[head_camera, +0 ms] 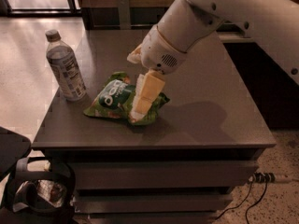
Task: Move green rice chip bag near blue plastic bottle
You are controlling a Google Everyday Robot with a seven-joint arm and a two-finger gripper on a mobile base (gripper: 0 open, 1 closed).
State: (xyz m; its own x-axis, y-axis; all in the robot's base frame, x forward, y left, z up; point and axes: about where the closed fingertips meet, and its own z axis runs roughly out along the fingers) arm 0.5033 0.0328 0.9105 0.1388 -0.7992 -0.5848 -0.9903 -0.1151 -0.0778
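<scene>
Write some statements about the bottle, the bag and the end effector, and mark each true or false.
1. The bottle stands upright near the table's left edge in the camera view. True.
2. The bottle has no cap. False: a grey cap is on it.
3. The bag lies on the table, right of the bottle. True.
4. The end effector is over the bottle. False: it is at the bag's right end.
5. The bag is red. False: it is green.

Unreadable white lettering on green rice chip bag (111, 98) at the gripper (141, 105); blue plastic bottle (65, 71) label illegible
</scene>
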